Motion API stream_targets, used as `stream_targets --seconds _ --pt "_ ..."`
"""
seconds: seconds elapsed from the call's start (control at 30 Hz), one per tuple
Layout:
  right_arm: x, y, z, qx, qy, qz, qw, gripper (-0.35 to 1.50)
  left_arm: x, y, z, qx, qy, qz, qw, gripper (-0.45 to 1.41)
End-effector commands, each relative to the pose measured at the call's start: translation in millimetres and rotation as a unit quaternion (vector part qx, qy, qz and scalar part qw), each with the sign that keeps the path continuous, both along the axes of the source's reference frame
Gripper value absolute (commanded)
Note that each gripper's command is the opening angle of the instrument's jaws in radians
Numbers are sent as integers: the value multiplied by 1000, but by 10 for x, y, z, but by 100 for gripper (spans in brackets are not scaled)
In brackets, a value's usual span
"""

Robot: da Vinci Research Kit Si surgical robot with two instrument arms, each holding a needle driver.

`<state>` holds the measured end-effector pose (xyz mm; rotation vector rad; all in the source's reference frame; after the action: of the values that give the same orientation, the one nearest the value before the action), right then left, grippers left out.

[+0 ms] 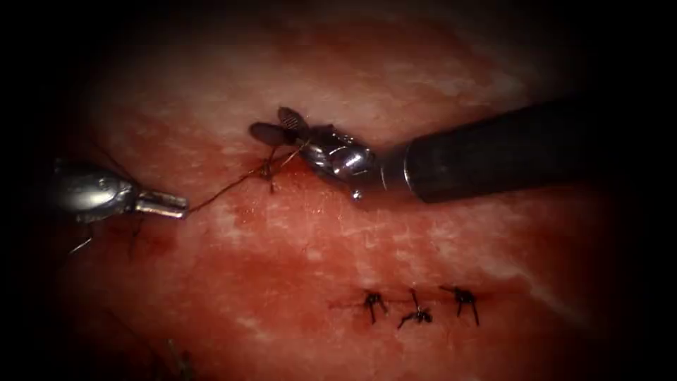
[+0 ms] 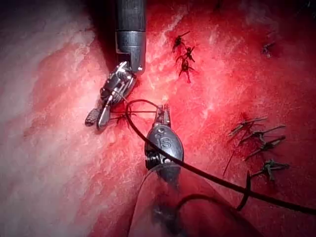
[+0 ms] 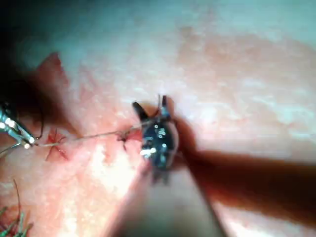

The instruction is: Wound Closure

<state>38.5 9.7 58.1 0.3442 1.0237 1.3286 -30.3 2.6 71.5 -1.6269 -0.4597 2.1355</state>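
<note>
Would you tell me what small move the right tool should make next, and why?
Probably shut the right tool on the thread: its open fingers straddle the strand by the knot, which the left tool holds taut.

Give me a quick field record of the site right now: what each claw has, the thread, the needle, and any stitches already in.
left claw: shut on the thread, left of the knot
right claw: jaws open, straddling the thread just above the knot, holding nothing
thread: runs taut from the left claw to the knot
knot: sits on the tissue with short ends sticking out
needle: cannot locate it
finished stitches: three dark knots in a row, lower right of the working site
tissue: red and wet around both rows
</note>
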Motion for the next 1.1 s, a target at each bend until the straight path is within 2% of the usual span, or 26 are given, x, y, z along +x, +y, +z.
stream_targets --seconds 0.03,0.23,0.4,0.43,0.67,0.83,1.1 --pt "7 -8 -1 2 22 -13 1000 -35 -2 -7 6 2 -1 2 1000 -45" --pt "8 -7 -35 -28 23 -28 999 -35 22 20 10 4 7 -8 1000 -45" --pt "10 -8 -56 -54 17 -35 998 -35 47 84 26 9 34 -40 999 -45" --pt "10 -10 -58 -56 16 -37 998 -35 56 115 37 12 43 -56 997 -45" --pt "0 -25 -60 -59 19 -42 997 -35 72 198 86 11 61 -100 993 -45" --pt "-6 -38 -67 -59 21 -46 997 -35 80 236 116 0 72 -124 990 -45" --pt "-6 -69 -80 -62 22 -49 997 -35 89 291 135 -6 71 -179 981 -45"
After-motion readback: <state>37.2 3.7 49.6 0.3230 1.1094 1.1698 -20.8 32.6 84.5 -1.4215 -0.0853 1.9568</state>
